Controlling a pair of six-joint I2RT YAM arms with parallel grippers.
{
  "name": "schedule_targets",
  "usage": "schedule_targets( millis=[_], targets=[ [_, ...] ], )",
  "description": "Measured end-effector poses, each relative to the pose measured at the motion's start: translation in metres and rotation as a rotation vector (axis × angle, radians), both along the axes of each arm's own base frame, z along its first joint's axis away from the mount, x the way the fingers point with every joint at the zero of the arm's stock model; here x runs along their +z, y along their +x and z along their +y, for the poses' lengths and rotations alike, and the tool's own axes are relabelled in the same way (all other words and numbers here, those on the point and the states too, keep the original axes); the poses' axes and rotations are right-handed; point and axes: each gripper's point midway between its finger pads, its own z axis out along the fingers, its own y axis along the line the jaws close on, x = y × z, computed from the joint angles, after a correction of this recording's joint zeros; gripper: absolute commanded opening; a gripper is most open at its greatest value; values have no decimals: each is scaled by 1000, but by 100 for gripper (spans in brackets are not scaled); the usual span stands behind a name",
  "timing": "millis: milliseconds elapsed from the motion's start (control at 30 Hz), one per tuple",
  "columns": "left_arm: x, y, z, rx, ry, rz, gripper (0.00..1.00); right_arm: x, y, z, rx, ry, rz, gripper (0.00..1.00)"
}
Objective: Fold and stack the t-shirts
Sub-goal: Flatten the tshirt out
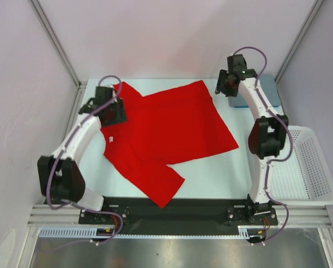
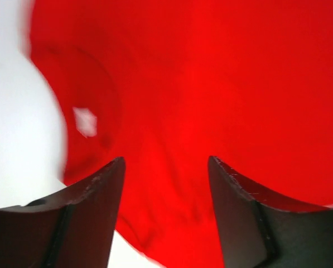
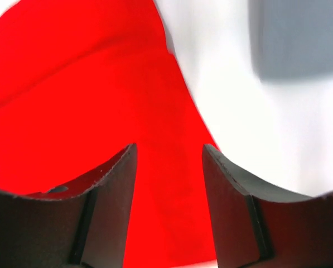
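Tee (image 1: pixel 166 125) x1 red, laid out | L end effector (image 2: pixel 166 160) spread | R end effector (image 3: pixel 169 147) spread

The left pincer (image 1: pixel 115 111) hangs over the red shirt's (image 1: pixel 172 125) left edge. The right pincer (image 1: pixel 224 85) sits just past its far corner, beside a grey box (image 1: pixel 270 89).

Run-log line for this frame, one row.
grasp: none | red shirt: spread on table | left arm: jaws open near collar | right arm: jaws open at far corner
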Motion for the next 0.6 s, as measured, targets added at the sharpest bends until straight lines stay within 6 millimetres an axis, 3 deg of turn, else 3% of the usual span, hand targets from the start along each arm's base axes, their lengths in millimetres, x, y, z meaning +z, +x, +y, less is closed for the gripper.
schedule_targets(
  millis=[33,133,267,433,533,600],
  targets=[
    [-1,-19,-27,-54,-18,-5,64,8,-15,-1,4,-5,2,56],
    [-16,-75,-78,-161,-62,30,61,14,-60,0,28,-20,38,56],
    [-37,-154,-125,-266,-115,112,61,-10,-120,8,92,-52,130,56],
    [-43,-225,-154,-313,-198,154,58,-33,-185,21,171,-71,208,56],
    [-61,-254,-153,-273,-239,194,60,-36,-214,23,199,-64,213,56],
    [-80,-267,-145,-229,-226,240,60,-36,-224,21,199,-61,209,56]
  ],
)
